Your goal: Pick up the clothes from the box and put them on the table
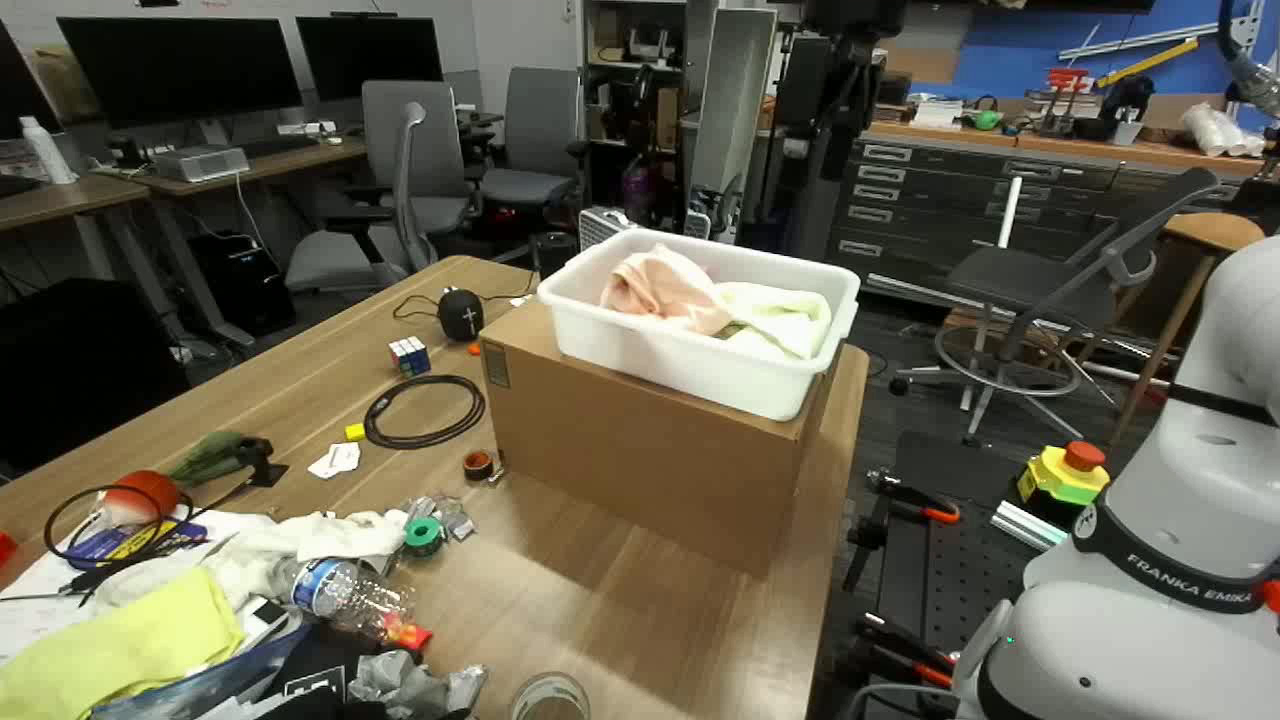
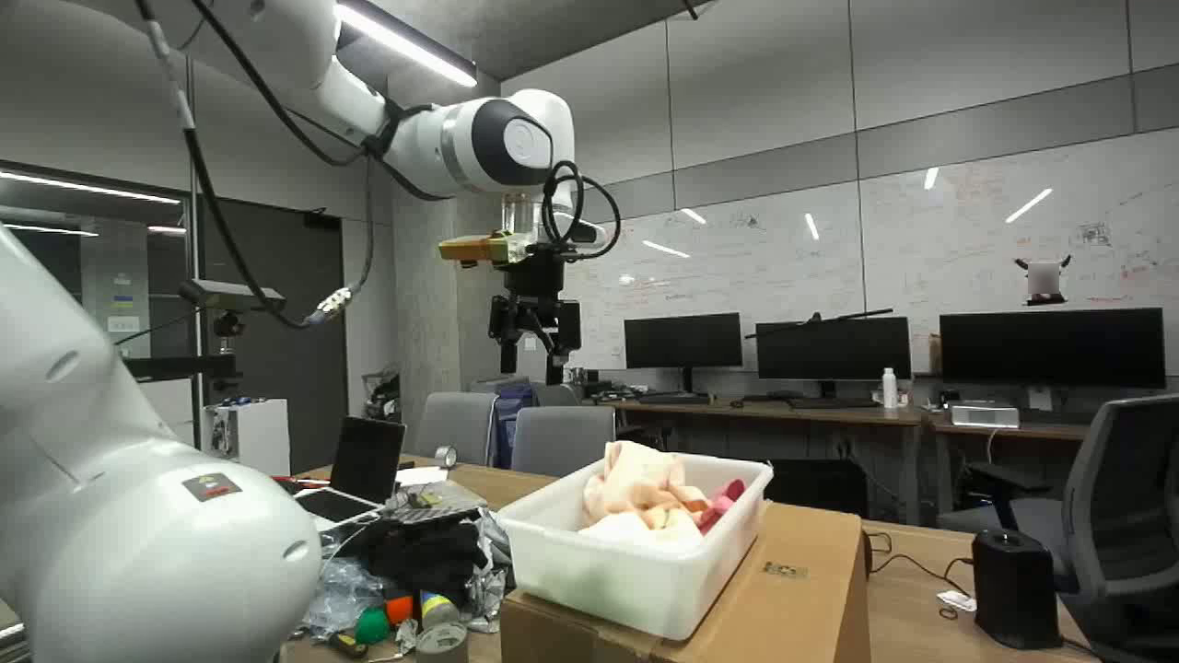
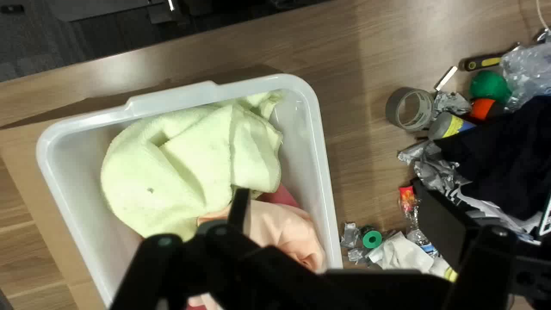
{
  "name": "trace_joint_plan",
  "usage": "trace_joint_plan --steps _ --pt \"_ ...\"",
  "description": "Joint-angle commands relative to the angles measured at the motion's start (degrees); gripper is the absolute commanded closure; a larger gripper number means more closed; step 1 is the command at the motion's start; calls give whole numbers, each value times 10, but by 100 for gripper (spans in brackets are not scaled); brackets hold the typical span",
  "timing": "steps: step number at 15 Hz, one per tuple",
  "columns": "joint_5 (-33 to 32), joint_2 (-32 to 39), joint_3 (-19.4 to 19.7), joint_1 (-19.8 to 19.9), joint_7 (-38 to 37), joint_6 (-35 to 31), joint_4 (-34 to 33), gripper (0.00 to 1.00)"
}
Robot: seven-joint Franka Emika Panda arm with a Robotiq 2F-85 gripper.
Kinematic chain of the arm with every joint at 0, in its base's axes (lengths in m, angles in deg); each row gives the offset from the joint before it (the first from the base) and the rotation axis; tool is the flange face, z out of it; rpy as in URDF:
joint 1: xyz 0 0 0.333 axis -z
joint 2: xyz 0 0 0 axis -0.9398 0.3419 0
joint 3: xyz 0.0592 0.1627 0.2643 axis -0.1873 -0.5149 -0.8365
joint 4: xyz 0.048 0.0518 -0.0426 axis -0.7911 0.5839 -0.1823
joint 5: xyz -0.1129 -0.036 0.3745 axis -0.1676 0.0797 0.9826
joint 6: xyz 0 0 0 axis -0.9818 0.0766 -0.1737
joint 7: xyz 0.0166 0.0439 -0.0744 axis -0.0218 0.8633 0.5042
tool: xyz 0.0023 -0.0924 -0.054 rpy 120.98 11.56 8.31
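White plastic forms the box (image 1: 680, 362), standing on a brown cardboard carton (image 1: 640, 460) that rests on the table (image 1: 640, 620). The clothes (image 1: 700, 305) lie heaped inside it: a pale peach garment (image 2: 640, 479), a light green garment (image 3: 189, 168), and a bright pink garment (image 2: 723, 505) that shows only in part. My gripper (image 2: 532, 366) hangs higher than the box and apart from the clothes, its fingers (image 2: 508, 355) spread, with a plain gap between their tips.

Round my arm (image 1: 1180, 500) runs a black band (image 1: 1180, 573) lettered in white capitals, FRANKA EMIKA; elsewhere on me, in an exterior view, a sticker (image 2: 212, 486) is too small to read. The carton bears a printed patch (image 1: 497, 365) near its top edge, its text likewise too small. On the table, a clear plastic bottle (image 1: 370, 598) wears a blue and white label (image 1: 318, 585) whose words I cannot make out. A black rounded device (image 1: 460, 315) carries a pale cross-shaped mark. On the whiteboard (image 2: 967, 230) behind, I see handwriting too faint to read.
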Motion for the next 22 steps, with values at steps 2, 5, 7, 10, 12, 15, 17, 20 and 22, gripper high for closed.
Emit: trace_joint_plan --steps 2,5,7,10,12,15,17,20,22 --pt "4 0 -7 9 4 1 -5 0" --pt "-8 5 -11 13 2 -13 -9 0" --pt "-31 18 -19 17 -3 -39 -17 0" --pt "-72 49 -26 21 -5 -105 -35 0" --pt "-91 74 -27 22 -3 -140 -47 0" --pt "-105 117 -26 22 -2 -160 -67 0" --pt "-105 148 -22 21 -1 -158 -82 0" --pt "-100 197 -18 20 0 -148 -105 0" --pt "-96 227 -15 21 1 -147 -117 0"
